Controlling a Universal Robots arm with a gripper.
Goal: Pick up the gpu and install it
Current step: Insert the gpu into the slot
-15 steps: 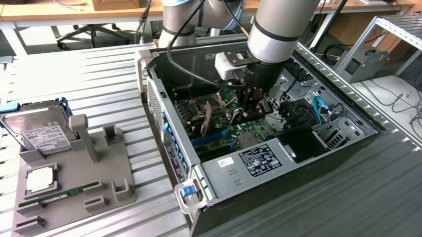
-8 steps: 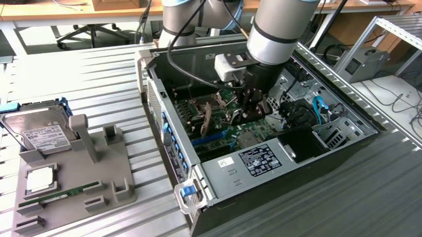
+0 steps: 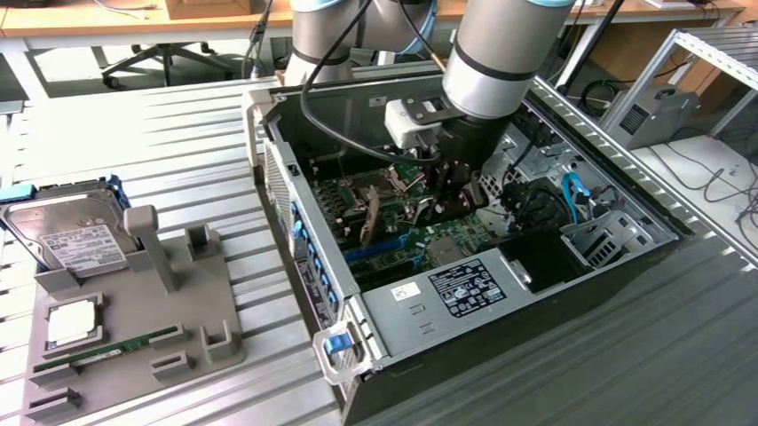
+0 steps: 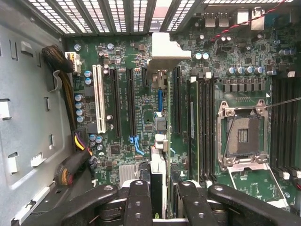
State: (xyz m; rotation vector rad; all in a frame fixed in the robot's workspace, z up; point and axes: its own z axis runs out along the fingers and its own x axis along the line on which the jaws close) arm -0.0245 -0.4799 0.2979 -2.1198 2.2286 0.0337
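My gripper (image 3: 456, 197) reaches down into the open computer case (image 3: 355, 293), over the motherboard (image 4: 141, 89). The gpu (image 4: 164, 49) stands on edge between the two fingers (image 4: 139, 197), with its silver end bracket toward the case's perforated rear wall. It lines up with the expansion slots in the middle of the board. I cannot tell whether its bottom edge sits in a slot. In the exterior view a brownish sliver of the gpu (image 3: 369, 220) shows to the left of my gripper. My gripper (image 4: 162, 188) is shut on the card.
A grey fixture tray (image 3: 208, 311) lies outside the case at the exterior view's left, carrying a silver hard drive (image 3: 77, 235), a green RAM stick (image 3: 106, 353) and a CPU (image 3: 74, 321). Inside, a CPU socket (image 4: 242, 136), cable bundles (image 4: 70, 75) and a drive cage (image 3: 598, 240) crowd the board.
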